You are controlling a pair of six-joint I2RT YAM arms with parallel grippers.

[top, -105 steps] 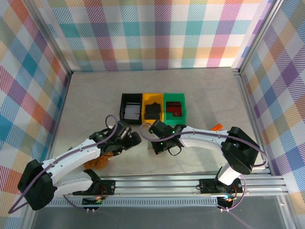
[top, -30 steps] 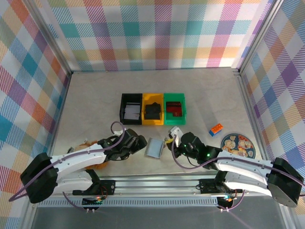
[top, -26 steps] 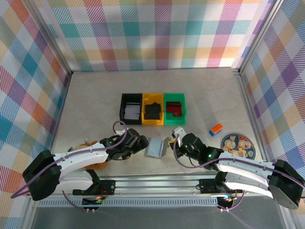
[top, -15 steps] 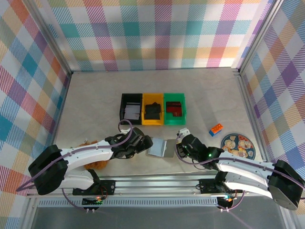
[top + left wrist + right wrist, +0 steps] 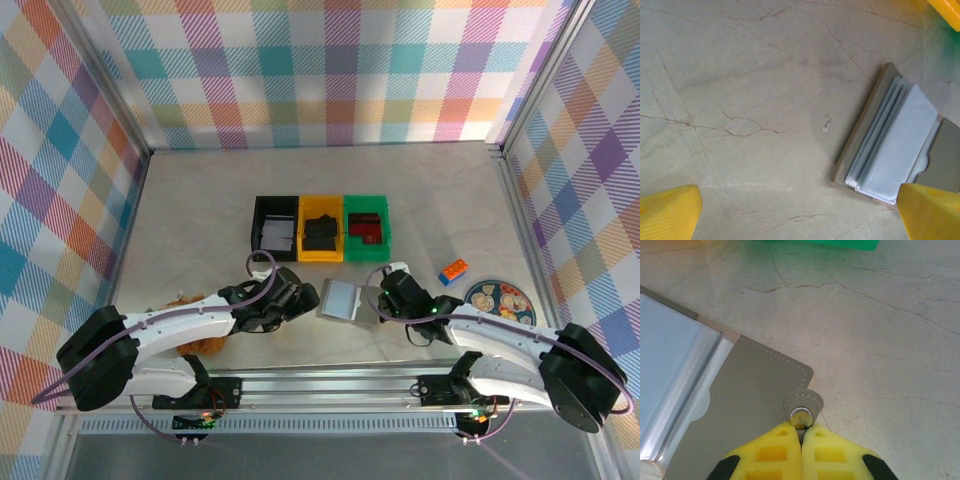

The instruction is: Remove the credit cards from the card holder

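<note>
Partly hidden under the left arm (image 5: 180, 325), a brown furry thing (image 5: 183, 300) is too covered to identify. Next, the left gripper (image 5: 799, 212) hangs released, its two yellow fingertips (image 5: 670, 210) spread wide and cut off at the wrist view's bottom corners, holding nothing. The one card holder (image 5: 340, 299) lies spread open on the table (image 5: 200, 210) between both grippers, in front of the bins. Its clear sleeves (image 5: 890, 150) are stacked, their number hard to count, and the pale contents cannot be made out as separate credit cards. The right gripper (image 5: 800, 432) is clenched, its tips pressed together on the edge of the holder's round snap tab (image 5: 803, 405), as far as I can tell. Behind stand three bins: black (image 5: 274, 256), yellow (image 5: 321, 256) and green (image 5: 368, 252), their contents indistinct. Farther right lie one orange block (image 5: 454, 269) and one patterned plate (image 5: 468, 300), whose print is too small to read.
</note>
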